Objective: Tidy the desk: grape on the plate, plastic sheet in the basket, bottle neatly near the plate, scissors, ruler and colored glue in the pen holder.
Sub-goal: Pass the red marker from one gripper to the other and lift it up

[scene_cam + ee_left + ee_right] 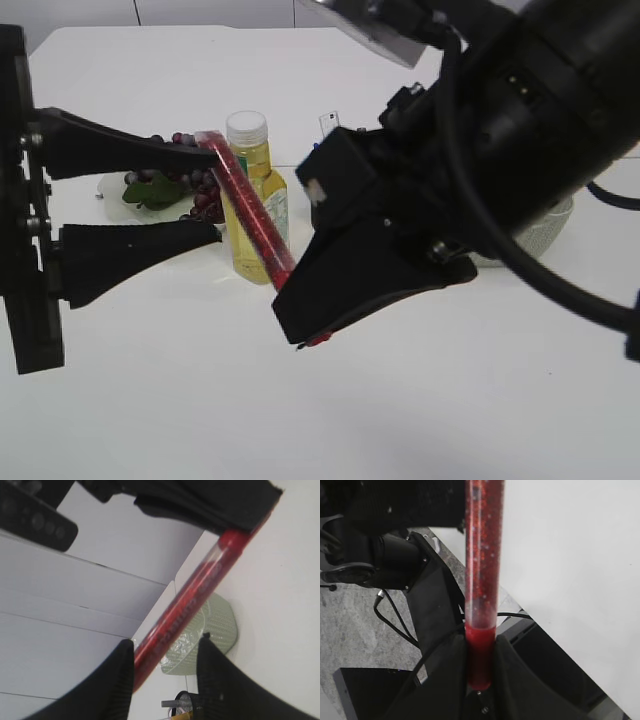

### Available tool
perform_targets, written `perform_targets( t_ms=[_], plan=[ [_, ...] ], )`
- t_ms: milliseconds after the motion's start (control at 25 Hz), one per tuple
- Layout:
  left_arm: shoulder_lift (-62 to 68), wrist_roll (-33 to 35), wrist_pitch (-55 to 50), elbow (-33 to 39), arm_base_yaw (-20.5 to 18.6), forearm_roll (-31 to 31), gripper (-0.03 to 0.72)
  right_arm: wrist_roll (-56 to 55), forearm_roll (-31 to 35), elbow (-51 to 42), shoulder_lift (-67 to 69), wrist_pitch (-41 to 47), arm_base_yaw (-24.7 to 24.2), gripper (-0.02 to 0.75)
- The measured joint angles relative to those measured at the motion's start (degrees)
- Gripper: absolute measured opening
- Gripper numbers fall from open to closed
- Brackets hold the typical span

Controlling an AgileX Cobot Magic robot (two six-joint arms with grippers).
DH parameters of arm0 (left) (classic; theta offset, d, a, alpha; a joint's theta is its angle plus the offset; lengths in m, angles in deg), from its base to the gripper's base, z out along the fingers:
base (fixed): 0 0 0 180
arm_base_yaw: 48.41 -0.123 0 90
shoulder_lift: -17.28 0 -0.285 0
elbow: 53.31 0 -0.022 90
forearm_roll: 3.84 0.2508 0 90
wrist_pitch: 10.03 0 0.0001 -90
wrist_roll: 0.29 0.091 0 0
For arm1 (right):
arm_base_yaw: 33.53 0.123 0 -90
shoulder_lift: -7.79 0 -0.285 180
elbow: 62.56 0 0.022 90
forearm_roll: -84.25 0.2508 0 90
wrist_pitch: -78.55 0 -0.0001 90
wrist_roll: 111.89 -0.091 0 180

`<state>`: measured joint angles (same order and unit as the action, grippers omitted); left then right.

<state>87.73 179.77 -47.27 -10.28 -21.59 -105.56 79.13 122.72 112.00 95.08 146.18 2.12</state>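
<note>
We see the red glitter pen (246,210) held up in the air, slanting between our two grippers above the desk (400,400). Our right gripper (480,680) is clamped on its lower red end, jaws nearly together around the tube. The pen's upper end lies between the fingers of our left gripper (205,190), whose jaws stand partly apart; one finger (112,680) touches the tube, the other stays clear. Just behind the pen stands the bottle (255,190) of yellow liquid, upright. Beside it the grapes (190,185) rest on the pale green plate (108,186). The left wrist view shows the basket (220,625) on the white tabletop.
</note>
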Motion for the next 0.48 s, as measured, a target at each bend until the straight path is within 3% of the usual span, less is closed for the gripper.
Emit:
perform_targets(
  t_ms=[200, 480],
  plan=[
    [1.38, 0.06, 1.30, 0.00, 3.13, 0.00, 0.313, 0.00, 3.93, 0.00, 1.79, -1.23, 0.00, 0.076],
    [2.55, 0.06, 1.52, -0.13, 3.53, -0.30, 0.311, 0.00, 4.85, 0.00, 2.12, -1.23, 0.00, 0.076]
  ],
)
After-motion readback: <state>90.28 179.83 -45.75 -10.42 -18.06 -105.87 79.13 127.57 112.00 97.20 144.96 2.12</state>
